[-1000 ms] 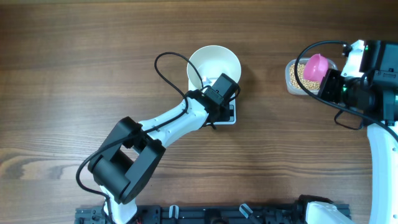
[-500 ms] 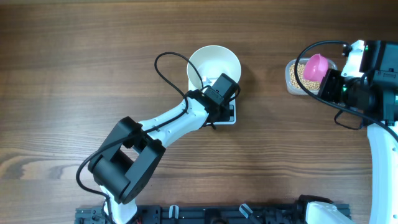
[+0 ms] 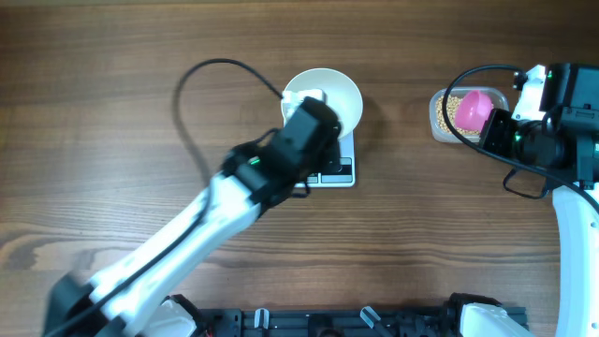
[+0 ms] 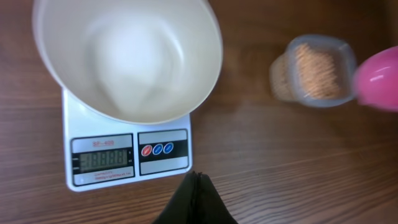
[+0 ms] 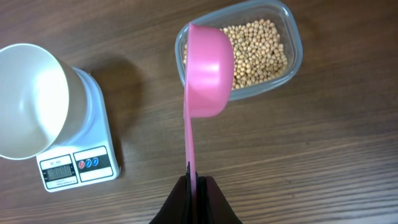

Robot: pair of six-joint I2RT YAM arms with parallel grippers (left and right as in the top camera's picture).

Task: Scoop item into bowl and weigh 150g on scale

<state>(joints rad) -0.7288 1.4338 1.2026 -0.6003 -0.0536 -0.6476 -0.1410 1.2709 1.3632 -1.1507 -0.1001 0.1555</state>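
Grips pink scoop by its handle in right tool, above beans in clear container. Hangs left tool pinched shut, empty, before scale carrying empty bowl. Looks like first scoop: needs dipping, then tipping into bowl.

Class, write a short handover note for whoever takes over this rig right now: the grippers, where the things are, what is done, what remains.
Left gripper: shut, holding nothing, near the scale.
Right gripper: shut on the handle of the pink scoop, held on edge over the clear container of beans.
Bowl: on the scale, empty.
Done: bowl set on scale, scoop in hand.
Left: scoop beans into the bowl until the scale shows 150 g.
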